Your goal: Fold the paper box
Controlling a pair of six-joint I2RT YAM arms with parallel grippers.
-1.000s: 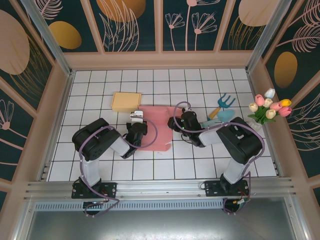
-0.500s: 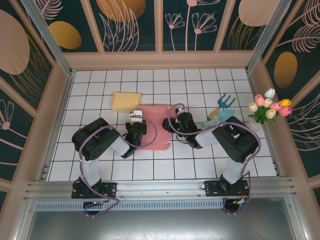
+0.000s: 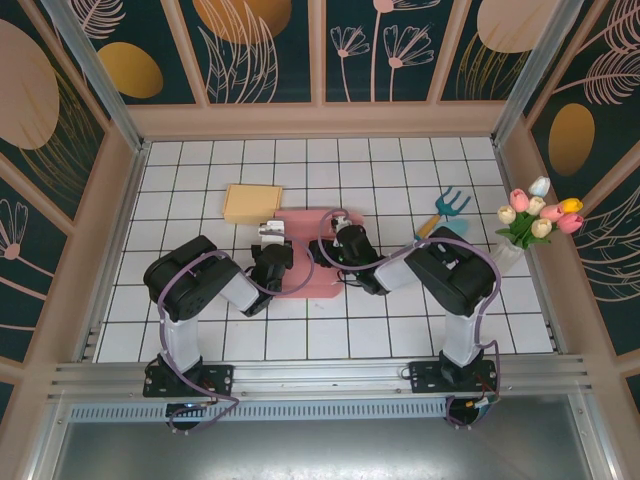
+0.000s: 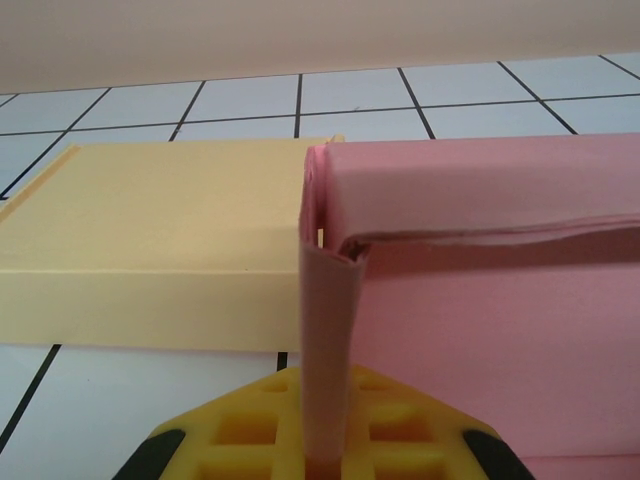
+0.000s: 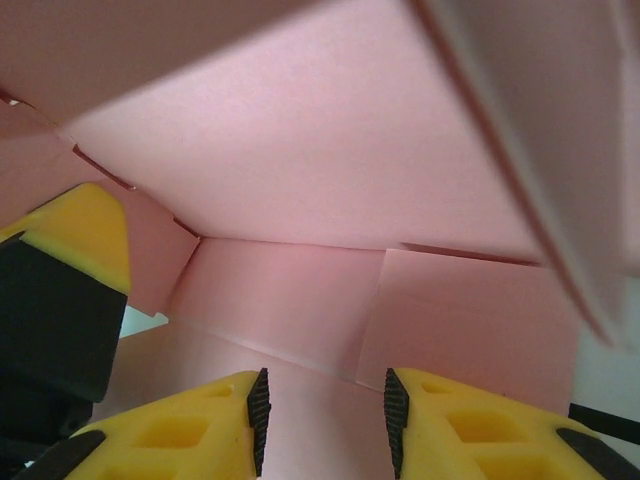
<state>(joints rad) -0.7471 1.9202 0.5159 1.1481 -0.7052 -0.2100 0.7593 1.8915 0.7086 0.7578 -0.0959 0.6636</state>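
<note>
The pink paper box [image 3: 305,225] lies half folded in the middle of the tiled table. My left gripper [image 3: 272,240] is at its left edge. In the left wrist view the left gripper [image 4: 325,450] is shut on an upright pink flap [image 4: 328,340] at the corner of the box [image 4: 480,190]. My right gripper [image 3: 326,250] reaches in from the right over the box. In the right wrist view the right gripper [image 5: 325,420] stands open low over a pink panel [image 5: 290,290], with nothing between its pads and raised pink walls [image 5: 300,150] above and around it.
A flat yellow box [image 3: 251,203] lies just behind the pink one, touching its far-left corner [image 4: 150,230]. A blue toy rake [image 3: 447,208] and a teal scoop [image 3: 440,235] lie to the right. Tulips in a vase [image 3: 538,215] stand by the right wall.
My right gripper has slid left, further in over the pink box, and its jaws have narrowed a little. The left gripper has stayed still, shut on the flap.
</note>
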